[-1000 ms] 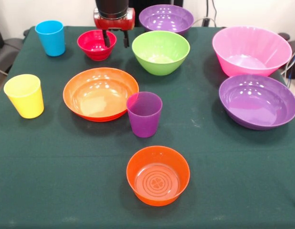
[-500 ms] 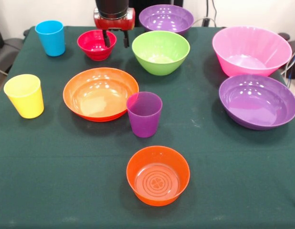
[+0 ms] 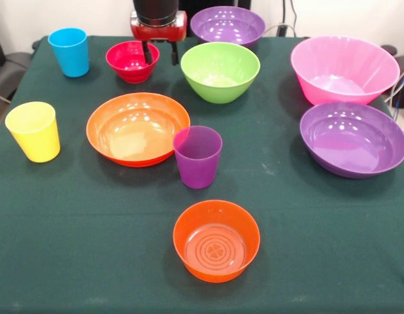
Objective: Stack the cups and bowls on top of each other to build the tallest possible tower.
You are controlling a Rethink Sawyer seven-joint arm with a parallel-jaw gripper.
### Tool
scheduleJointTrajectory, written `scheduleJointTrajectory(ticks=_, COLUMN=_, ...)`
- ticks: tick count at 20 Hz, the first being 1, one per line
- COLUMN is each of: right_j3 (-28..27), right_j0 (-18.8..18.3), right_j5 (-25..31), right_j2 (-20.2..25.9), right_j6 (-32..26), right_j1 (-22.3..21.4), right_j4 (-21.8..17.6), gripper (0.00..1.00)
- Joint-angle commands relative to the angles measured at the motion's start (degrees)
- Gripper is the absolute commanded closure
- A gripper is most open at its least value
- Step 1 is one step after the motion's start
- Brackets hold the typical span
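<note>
Nothing is stacked; every piece stands alone on the green cloth. My gripper point(image 3: 160, 53) hangs at the far side, open. Its jaws straddle the right rim of the small red bowl point(image 3: 127, 65), one finger inside and one outside. The lime green bowl point(image 3: 219, 72) is just right of it. The blue cup point(image 3: 68, 52) stands at far left, the yellow cup point(image 3: 33, 131) at left and the purple cup point(image 3: 197, 157) in the middle. The wide orange bowl point(image 3: 137, 128) is beside the purple cup, and the small orange bowl point(image 3: 216, 240) is nearest the camera.
One purple bowl point(image 3: 227, 26) sits at the far edge behind the green bowl. The big pink bowl point(image 3: 344, 69) and the second purple bowl point(image 3: 353, 139) stand at the right, close to the table edge. Cables hang off the right side.
My gripper has shifted very slightly to the right at the red bowl's rim. The bowls and cups have not moved.
</note>
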Motion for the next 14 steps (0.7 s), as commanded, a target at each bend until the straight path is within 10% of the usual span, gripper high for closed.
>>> scheduleJointTrajectory(ticks=1, right_j3=-5.05, right_j0=1.94, right_j5=0.34, right_j2=1.74, right_j6=0.76, right_j1=3.61, right_j4=-1.92, gripper=0.00)
scheduleJointTrajectory(ticks=7, right_j3=-5.19, right_j0=2.18, right_j5=-0.58, right_j2=1.45, right_j6=0.58, right_j1=3.54, right_j4=-2.76, gripper=0.00)
scheduleJointTrajectory(ticks=8, right_j3=-5.17, right_j0=2.20, right_j5=-0.59, right_j2=1.39, right_j6=0.69, right_j1=3.57, right_j4=-2.69, gripper=1.00)
scheduleJointTrajectory(ticks=14, right_j3=-5.26, right_j0=1.50, right_j5=0.39, right_j2=2.05, right_j6=-0.15, right_j1=3.77, right_j4=-2.19, gripper=1.00)
